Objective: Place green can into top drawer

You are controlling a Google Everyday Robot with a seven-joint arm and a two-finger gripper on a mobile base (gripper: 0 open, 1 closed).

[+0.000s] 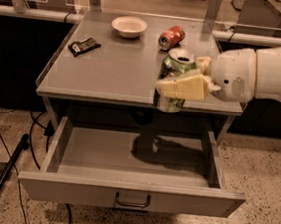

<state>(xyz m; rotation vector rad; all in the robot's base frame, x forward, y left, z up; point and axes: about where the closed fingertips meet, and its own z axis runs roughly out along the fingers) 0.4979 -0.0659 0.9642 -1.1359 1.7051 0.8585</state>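
Green can (175, 63) is clamped upright in the gripper (180, 74), hanging off the table's (109, 75) front edge, above the wide-open drawer (72, 189).

The small green and white aluminium drink can (174, 66), silver-topped, hangs upright, clasped around its middle by the pale two-finger gripper (179, 78). It is well higher than the tabletop's front edge, above the rear of the wide, shallow grey metal top drawer (72, 191). The drawer is pulled well out.
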